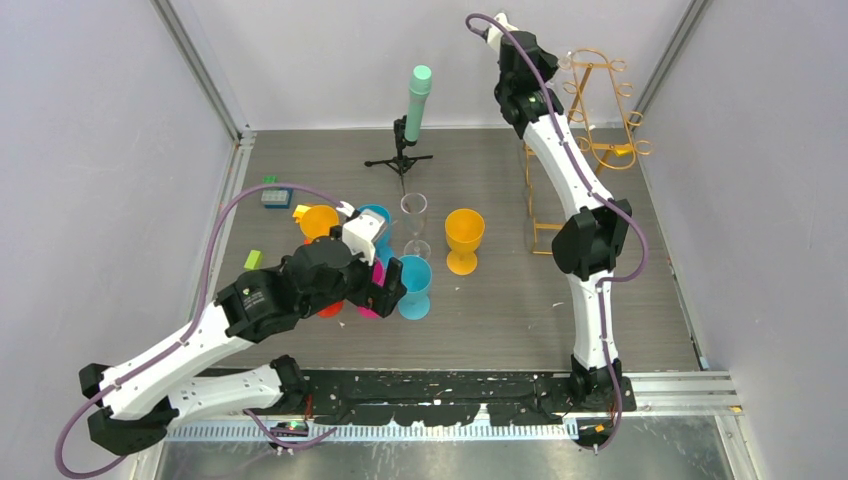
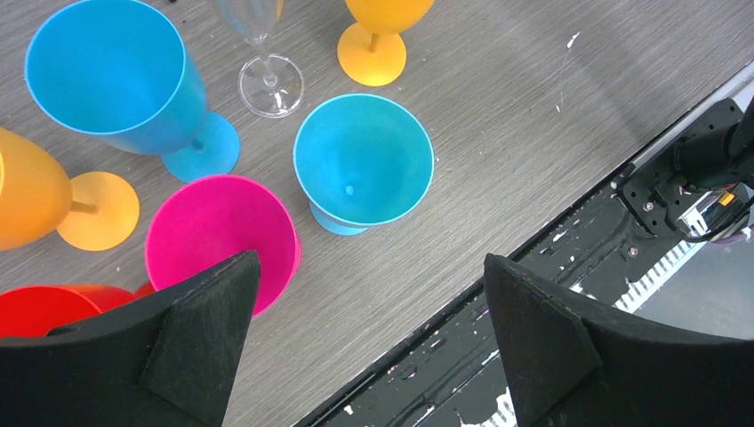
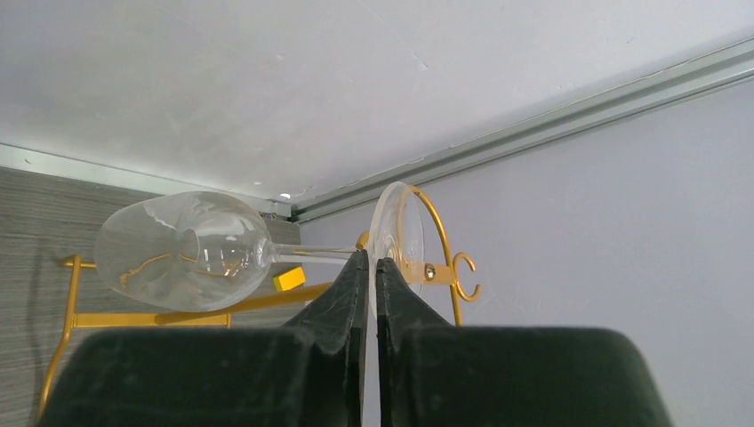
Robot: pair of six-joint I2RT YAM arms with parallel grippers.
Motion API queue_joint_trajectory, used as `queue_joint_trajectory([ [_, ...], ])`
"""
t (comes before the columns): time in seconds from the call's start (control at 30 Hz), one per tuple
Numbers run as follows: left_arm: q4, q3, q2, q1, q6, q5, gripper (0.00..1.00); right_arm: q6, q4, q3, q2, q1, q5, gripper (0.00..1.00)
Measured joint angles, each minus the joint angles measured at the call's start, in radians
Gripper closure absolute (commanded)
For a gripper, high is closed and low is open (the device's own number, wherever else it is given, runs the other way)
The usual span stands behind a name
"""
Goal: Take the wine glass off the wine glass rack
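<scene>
The clear wine glass [image 3: 182, 249] hangs upside down from the gold wire wine glass rack [image 3: 440, 236], its stem running to the round foot [image 3: 391, 222] held in the top loop. My right gripper [image 3: 372, 258] is shut on the rim of that foot. From above, the right gripper [image 1: 553, 72] is raised at the top of the wine glass rack [image 1: 600, 100] at the back right. My left gripper [image 2: 370, 258] stands wide open with nothing between its fingers, hovering low over the coloured goblets; from above, the left gripper [image 1: 385, 290] is at mid table.
Plastic goblets cluster mid table: blue [image 2: 363, 160], another blue [image 2: 111, 76], pink [image 2: 218, 236], orange [image 1: 464, 238], orange [image 2: 27, 200], red [image 2: 40, 307]. A clear flute [image 1: 414, 222] stands among them. A black tripod with a mint cylinder [image 1: 415, 100] stands at the back. Small blocks [image 1: 275, 195] lie left.
</scene>
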Motion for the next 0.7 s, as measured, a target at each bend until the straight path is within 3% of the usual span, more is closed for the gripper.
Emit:
queue_joint_trajectory([
  [0.7, 0.001, 0.0, 0.006, 0.0, 0.001, -0.025, 0.0, -0.011, -0.037, 0.021, -0.023, 0.032, 0.005, 1.0],
])
